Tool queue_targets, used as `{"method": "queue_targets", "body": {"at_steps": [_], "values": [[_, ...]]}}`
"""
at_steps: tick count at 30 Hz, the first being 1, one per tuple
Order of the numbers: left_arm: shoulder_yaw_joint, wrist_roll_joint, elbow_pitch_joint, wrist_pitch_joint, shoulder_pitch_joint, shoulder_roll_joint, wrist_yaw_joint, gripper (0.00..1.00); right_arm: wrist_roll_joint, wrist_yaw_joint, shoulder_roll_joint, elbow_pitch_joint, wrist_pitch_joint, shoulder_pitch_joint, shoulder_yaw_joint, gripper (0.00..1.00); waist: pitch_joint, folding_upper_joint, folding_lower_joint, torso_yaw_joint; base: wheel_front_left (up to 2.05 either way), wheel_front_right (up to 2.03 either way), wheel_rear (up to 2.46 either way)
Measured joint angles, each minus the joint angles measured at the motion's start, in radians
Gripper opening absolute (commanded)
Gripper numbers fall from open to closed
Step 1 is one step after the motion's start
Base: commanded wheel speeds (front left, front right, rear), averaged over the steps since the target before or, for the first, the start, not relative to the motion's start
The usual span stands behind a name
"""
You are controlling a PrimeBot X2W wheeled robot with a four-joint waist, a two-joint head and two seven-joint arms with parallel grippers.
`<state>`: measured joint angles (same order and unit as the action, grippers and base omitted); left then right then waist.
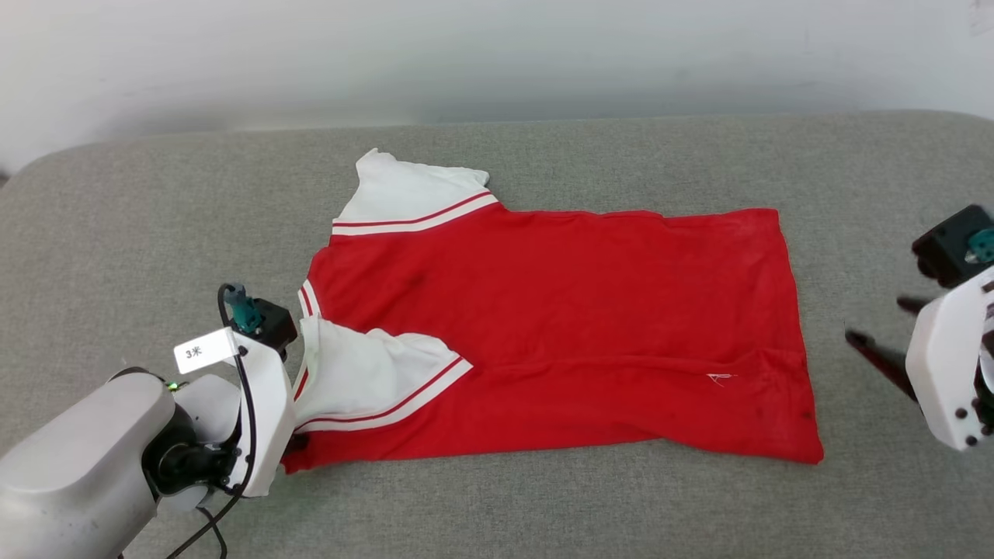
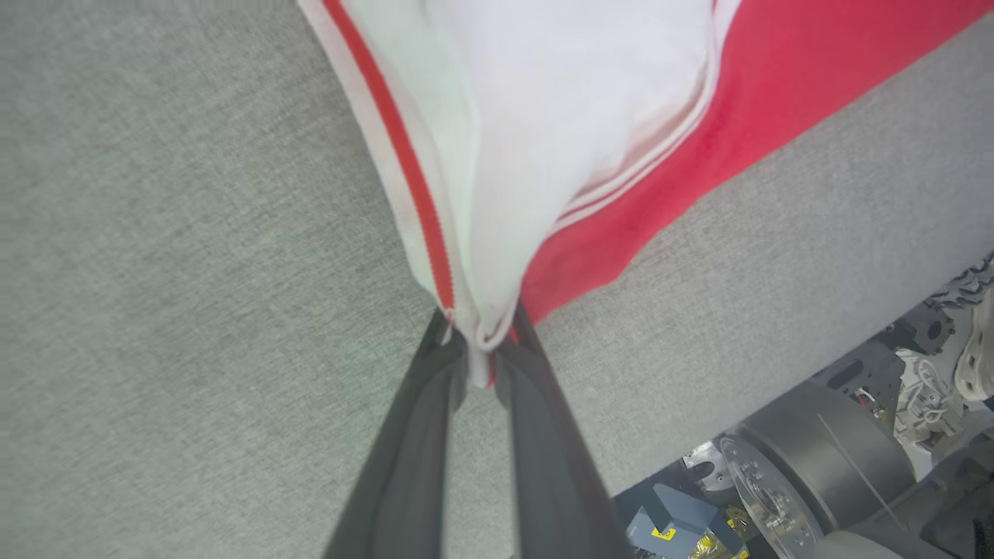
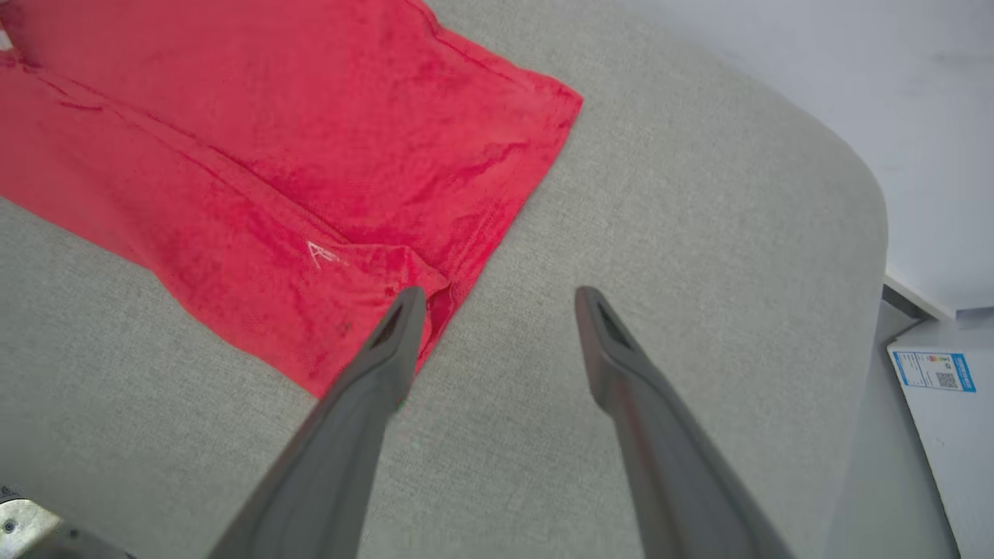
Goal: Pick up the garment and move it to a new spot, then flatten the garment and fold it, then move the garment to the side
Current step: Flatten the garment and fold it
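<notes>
The garment (image 1: 559,326) is a red T-shirt with white, red-striped sleeves, spread lengthwise across the grey cushioned surface (image 1: 543,155), its hem toward the right. My left gripper (image 1: 293,444) sits at the shirt's near-left corner, mostly hidden behind its own wrist. In the left wrist view the left gripper (image 2: 481,341) is shut on a pinch of the garment (image 2: 543,116), where white striped trim and red cloth meet. My right gripper (image 1: 874,318) hovers open to the right of the hem. Seen from its wrist, the right gripper (image 3: 501,299) has its left finger just over the garment's (image 3: 272,155) hem corner.
A white wall (image 1: 497,54) rises behind the surface. The surface's rounded right edge (image 3: 870,202) drops off toward a white box with a blue label (image 3: 936,373). My own base hardware (image 2: 815,473) shows below the front edge.
</notes>
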<state>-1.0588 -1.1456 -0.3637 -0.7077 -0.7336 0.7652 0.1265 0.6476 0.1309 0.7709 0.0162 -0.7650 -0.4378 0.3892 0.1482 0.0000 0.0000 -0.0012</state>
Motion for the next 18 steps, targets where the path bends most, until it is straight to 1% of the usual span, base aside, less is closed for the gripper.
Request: {"method": "queue_targets", "body": {"at_steps": [2, 4, 7, 10, 12, 18], "values": [[0.0, 0.002, 0.016, 0.009, -0.005, 0.005, 0.001, 0.0, 0.037, 0.0, 0.029, 0.01, -0.093, -0.008, 0.032, 1.0, 0.002, 0.0, 0.0, 0.004, 0.0, 0.0, 0.0], [-0.001, 0.008, 0.03, 0.014, -0.009, 0.008, 0.001, 0.0, 0.07, 0.0, 0.04, 0.009, -0.16, -0.009, 0.047, 1.0, 0.007, 0.0, 0.0, 0.008, 0.0, 0.0, 0.0], [-0.001, 0.016, 0.048, 0.02, -0.017, 0.008, 0.001, 0.0, 0.103, 0.0, 0.03, -0.012, -0.208, -0.009, 0.052, 1.0, 0.018, 0.0, 0.0, 0.014, 0.0, 0.0, 0.0], [-0.002, 0.018, 0.058, 0.025, -0.027, 0.008, 0.001, 0.0, 0.102, 0.0, 0.006, -0.054, -0.221, -0.006, 0.057, 1.0, 0.035, 0.0, 0.0, 0.021, 0.0, 0.0, 0.0], [-0.002, 0.024, 0.065, 0.027, -0.035, 0.007, 0.001, 0.0, 0.1, 0.0, -0.023, -0.092, -0.217, -0.001, 0.055, 1.0, 0.048, 0.0, 0.0, 0.026, 0.0, 0.0, 0.0], [0.0, 0.034, 0.079, 0.041, -0.056, 0.011, 0.002, 0.0, 0.07, 0.0, -0.104, -0.211, -0.148, 0.012, 0.07, 1.0, 0.094, 0.0, 0.0, 0.041, 0.0, 0.0, 0.0]]}}
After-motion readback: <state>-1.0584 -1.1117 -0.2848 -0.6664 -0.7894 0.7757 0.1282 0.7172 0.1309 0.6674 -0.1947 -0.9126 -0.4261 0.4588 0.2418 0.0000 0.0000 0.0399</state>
